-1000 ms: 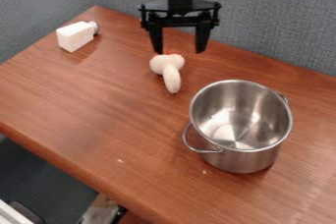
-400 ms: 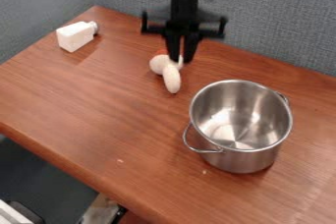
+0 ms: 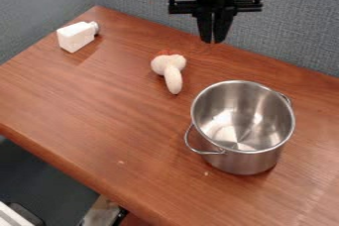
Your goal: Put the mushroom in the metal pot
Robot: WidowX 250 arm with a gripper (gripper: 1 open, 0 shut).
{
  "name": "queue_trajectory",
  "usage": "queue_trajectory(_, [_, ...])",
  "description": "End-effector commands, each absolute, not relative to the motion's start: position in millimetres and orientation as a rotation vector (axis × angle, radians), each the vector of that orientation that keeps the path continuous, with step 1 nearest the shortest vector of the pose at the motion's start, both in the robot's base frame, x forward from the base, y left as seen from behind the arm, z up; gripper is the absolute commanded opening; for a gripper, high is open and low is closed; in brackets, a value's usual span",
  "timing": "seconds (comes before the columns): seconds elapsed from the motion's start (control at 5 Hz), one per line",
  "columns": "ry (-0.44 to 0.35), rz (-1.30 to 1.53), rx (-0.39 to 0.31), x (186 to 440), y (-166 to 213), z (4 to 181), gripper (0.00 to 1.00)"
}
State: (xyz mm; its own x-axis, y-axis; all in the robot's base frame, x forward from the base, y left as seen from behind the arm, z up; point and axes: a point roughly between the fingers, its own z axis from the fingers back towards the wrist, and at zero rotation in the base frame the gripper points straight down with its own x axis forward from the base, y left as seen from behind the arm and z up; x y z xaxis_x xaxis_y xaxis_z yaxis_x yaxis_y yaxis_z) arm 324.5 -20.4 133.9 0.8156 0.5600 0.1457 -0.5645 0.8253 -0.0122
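Mushroom (image 3: pixel 172 80): 1 pc, on table (image 3: pixel 99 106), approx. mid-table, lying on its side, betw. block (image 3: pixel 77 38) & pot (image 3: pixel 244 129), well apart from both. Stem pale, thick, pointing twd. camera side; cap rounded, w/ orange-brown at far edge. Not gripped, not in pot.

Handling (est.): toy, prob. lightwt.; material n/k, likely firm or slightly springy, low breakage risk. Surface looks smooth, so poss. slippery; rounded cap may roll or squirt out if pinched off-ctr. Rec. hold: across thick stem, nr. cap, one finger ea. side, mod. squeeze; cap then acts as a stop vs. slipping. Avoid stem tip: narrow, would let cap swing.

Gripper (image 3: pixel 216 41): above far side of table, off to pot's side of mushroom & apart from it. Jaws drawn in close, nothing seen betw. them; fully closed or slight gap, can't tell.

Pot: 1 pc, shiny metal, upright, open top, nothing seen inside. Wire handle (image 3: pixel 196 148) hangs outside, on side twd. mushroom; carry high enough to clear it & rim.

Next (est.): open jaws, line up over stem, lower, grip. Transfer to pot outstanding.
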Motion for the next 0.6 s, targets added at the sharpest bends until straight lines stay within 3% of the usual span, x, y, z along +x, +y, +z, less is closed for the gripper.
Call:
queue_trajectory(0.0, [-0.154, 0.658, 0.055, 322.9, -14.0, 135.6, 1.0])
queue_trajectory(0.2, [-0.114, 0.736, 0.084, 315.7, -0.2, 124.0, 1.0])
queue_trajectory(0.4, [-0.081, 0.761, 0.099, 314.3, 8.3, 129.7, 1.0])
